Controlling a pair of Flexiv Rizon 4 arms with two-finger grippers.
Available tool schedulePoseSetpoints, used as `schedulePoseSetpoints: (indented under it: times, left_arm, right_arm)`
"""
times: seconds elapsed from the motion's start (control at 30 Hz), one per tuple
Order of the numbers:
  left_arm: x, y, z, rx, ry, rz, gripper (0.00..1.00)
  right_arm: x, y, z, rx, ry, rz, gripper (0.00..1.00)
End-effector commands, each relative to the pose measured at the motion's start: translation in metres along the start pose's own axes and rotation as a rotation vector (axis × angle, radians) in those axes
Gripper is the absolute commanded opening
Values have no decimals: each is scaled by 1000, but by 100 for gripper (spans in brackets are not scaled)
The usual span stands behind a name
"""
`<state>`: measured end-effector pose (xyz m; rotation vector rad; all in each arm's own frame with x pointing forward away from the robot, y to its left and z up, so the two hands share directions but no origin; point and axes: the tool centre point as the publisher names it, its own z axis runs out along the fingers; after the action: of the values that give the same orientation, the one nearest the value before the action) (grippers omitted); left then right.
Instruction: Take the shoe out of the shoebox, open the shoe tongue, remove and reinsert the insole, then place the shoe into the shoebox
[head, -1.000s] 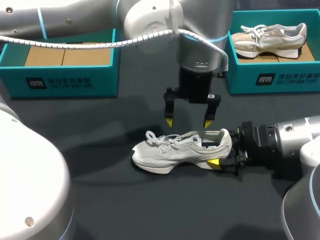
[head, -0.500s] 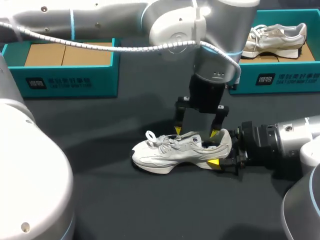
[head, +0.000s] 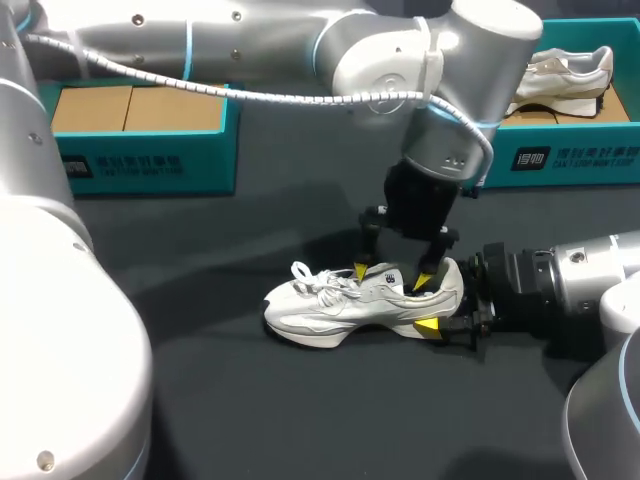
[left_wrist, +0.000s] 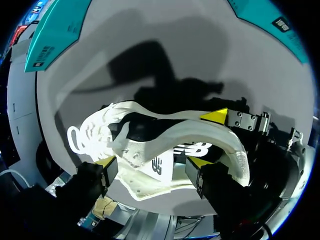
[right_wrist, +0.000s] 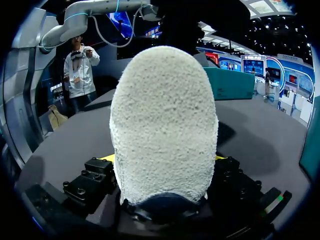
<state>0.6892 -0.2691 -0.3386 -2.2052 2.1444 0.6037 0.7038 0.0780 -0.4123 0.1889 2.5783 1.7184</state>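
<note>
Shoe (head: 345, 300) sits on its sole mid-counter (head: 250, 400), toe toward my left. My right tool (head: 447, 305) grips the heel. My left tool (head: 392, 275) is spread wide, tips down at the collar, tongue between them.

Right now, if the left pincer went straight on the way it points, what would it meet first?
The white sneaker: the left pincer points down with its open tips either side of the tongue, so it would likely press into the shoe's opening first; depth is unclear.
</note>
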Motion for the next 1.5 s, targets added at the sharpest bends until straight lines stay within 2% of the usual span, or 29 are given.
schedulePoseSetpoints:
  times: [0.03,0.17,0.3,0.43,0.57,0.93,1.03,1.17,1.23,1.27,1.3,1.5]
  left_arm:
    - [4,-1,3,-8,-48,-9,85]
    - [1,0,8,-12,-96,-11,79]
    - [-2,1,11,-19,-127,-6,79]
    - [-7,5,11,-34,-150,10,69]
    - [-13,9,9,-32,-168,13,50]
    - [-25,13,1,-26,-175,34,40]
    - [-28,14,-2,-11,-174,37,29]
    - [-33,15,-7,8,-173,42,22]
    - [-35,16,-8,21,-168,49,15]
    - [-37,16,-9,27,-164,53,2]
    - [-38,16,-9,30,-162,55,0]
    - [-55,19,-13,57,-98,72,0]
  right_arm:
    - [1,0,-1,4,0,1,0]
    - [1,0,-1,4,0,1,0]
    - [1,0,-1,4,0,1,0]
    - [1,0,-1,4,0,1,0]
    - [1,0,-1,4,0,1,0]
    - [1,0,-1,4,0,1,0]
    - [1,0,-1,4,0,1,0]
    - [1,0,-1,4,0,1,0]
    - [1,0,-1,4,0,1,0]
    - [1,0,-1,4,0,1,0]
    - [1,0,-1,4,0,1,0]
    - [1,0,-1,4,0,1,0]
